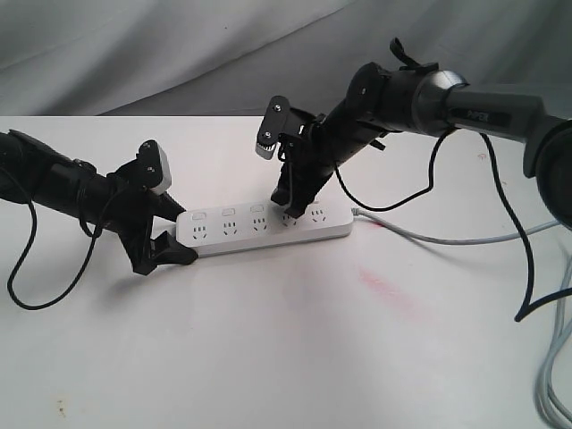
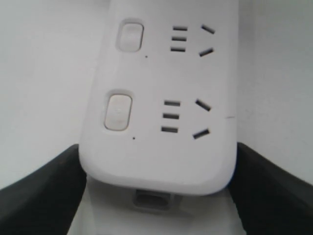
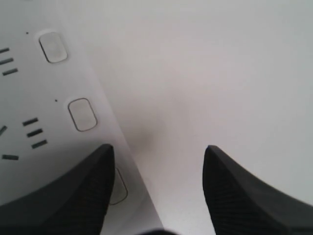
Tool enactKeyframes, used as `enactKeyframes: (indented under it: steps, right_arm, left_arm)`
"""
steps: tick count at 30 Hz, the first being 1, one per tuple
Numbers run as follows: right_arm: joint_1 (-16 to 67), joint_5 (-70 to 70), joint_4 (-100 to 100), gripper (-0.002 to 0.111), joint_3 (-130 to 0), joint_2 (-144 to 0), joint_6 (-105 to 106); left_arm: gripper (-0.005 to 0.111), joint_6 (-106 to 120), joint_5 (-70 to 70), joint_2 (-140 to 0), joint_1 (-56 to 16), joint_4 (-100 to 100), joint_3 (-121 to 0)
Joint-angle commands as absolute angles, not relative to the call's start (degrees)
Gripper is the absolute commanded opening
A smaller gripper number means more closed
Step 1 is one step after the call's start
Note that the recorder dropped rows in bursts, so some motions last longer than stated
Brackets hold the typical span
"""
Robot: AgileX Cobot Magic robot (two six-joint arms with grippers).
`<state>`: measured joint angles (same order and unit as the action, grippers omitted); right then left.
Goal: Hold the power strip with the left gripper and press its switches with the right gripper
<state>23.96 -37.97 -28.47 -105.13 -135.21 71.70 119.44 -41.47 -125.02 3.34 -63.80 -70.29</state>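
Note:
The white power strip (image 1: 268, 234) lies flat on the white table, its grey cord (image 1: 447, 239) running off to the right. My left gripper (image 1: 181, 234) is shut on the strip's left end, and the left wrist view shows a black finger (image 2: 39, 196) against each side of that end (image 2: 156, 161). The row of switches (image 1: 228, 212) runs along the far edge. My right gripper (image 1: 293, 207) stands open over the fourth switch. In the right wrist view one fingertip (image 3: 93, 186) partly covers a switch (image 3: 119, 188), while the other finger (image 3: 244, 196) hangs over bare table.
A faint pink stain (image 1: 384, 286) marks the table in front of the strip's right end. Loose black and grey cables (image 1: 554, 357) hang at the right edge. A grey cloth (image 1: 179, 45) closes off the back of the table.

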Motion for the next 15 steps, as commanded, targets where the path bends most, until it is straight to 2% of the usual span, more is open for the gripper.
enactKeyframes:
  steps: [1, 15]
  right_arm:
    - [22.7, -38.4, -28.0, 0.051, -105.0, -135.7, 71.7]
    - [22.9, -39.1, -28.0, 0.051, -105.0, -136.4, 71.7]
  left_arm:
    - [0.058, 120.0, -40.8, -125.5, 3.3, -62.6, -70.3]
    - [0.058, 120.0, -40.8, -125.5, 3.3, -62.6, -70.3]
